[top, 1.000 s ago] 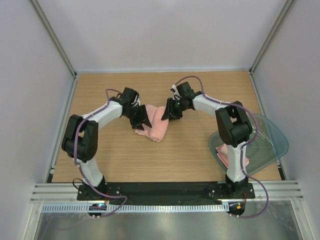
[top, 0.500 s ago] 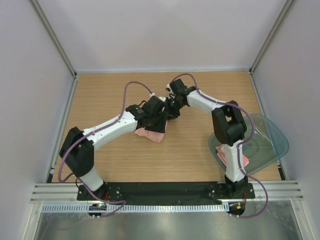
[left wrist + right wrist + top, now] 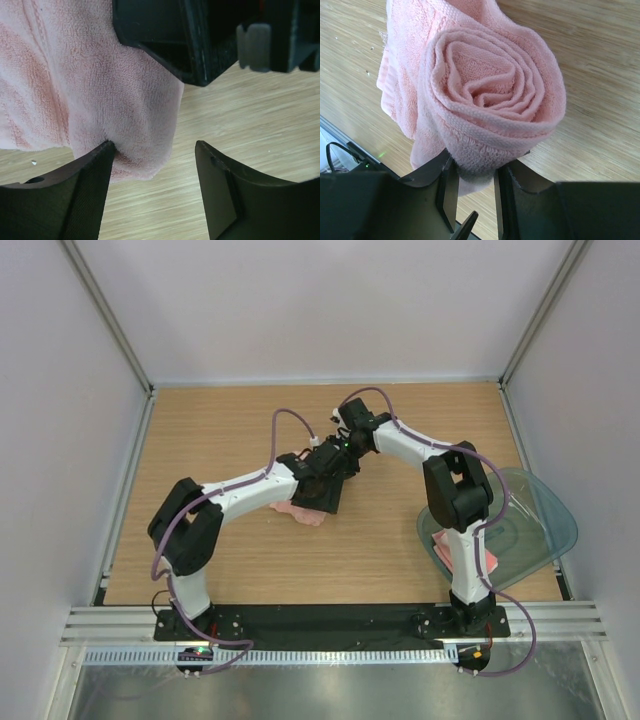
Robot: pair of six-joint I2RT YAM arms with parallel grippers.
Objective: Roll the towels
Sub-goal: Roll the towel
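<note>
One pink towel (image 3: 299, 511) lies mid-table, largely hidden under both grippers in the top view. It is wound into a spiral roll (image 3: 490, 85), and my right gripper (image 3: 472, 170) is shut on the roll's lower fold. My left gripper (image 3: 155, 165) stands open at the towel's (image 3: 75, 75) rounded end. Its left fingertip (image 3: 102, 155) touches the cloth, and bare wood shows between the jaws. In the top view the left gripper (image 3: 325, 483) sits just below the right gripper (image 3: 345, 445). A second pink towel (image 3: 446, 548) lies in the tub, partly behind the right arm.
The translucent grey-green tub (image 3: 545, 515) sits at the right edge of the wooden table (image 3: 220, 420). Part of the right gripper's black body (image 3: 200, 40) fills the top of the left wrist view, close above the left fingers. Grey walls enclose the table.
My left arm has swung right over the towel, up against the right gripper, and its jaws have opened wider. The right gripper barely moved, still holding the roll.
</note>
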